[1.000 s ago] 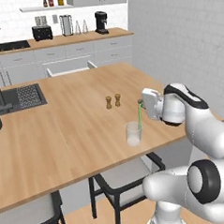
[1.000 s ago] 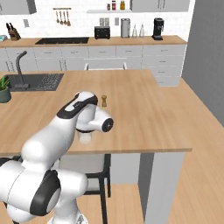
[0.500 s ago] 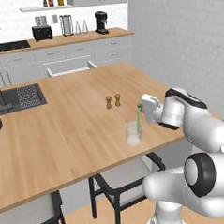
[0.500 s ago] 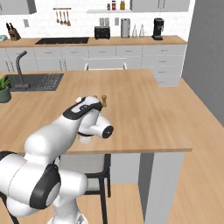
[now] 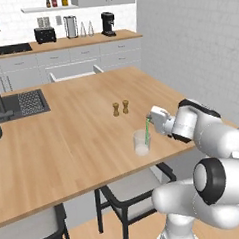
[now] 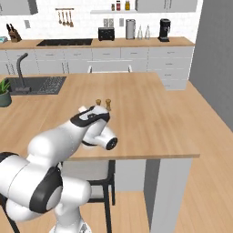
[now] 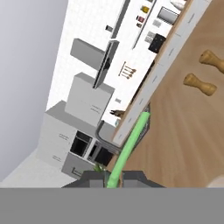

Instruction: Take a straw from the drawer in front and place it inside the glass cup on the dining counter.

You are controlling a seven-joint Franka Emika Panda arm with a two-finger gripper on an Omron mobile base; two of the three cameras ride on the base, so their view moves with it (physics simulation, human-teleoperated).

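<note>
The straw (image 5: 147, 130), light, stiff and slippery, is being held near its upper end by the closed gripper (image 5: 150, 117), right of centre, its lower end just outside the glass cup (image 5: 141, 142).

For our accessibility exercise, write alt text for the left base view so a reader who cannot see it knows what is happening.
A white robot arm's gripper holds a green straw upright, its lower end just outside a glass cup near the front edge of a wooden dining counter. Two brown shakers stand just behind the cup.
</note>
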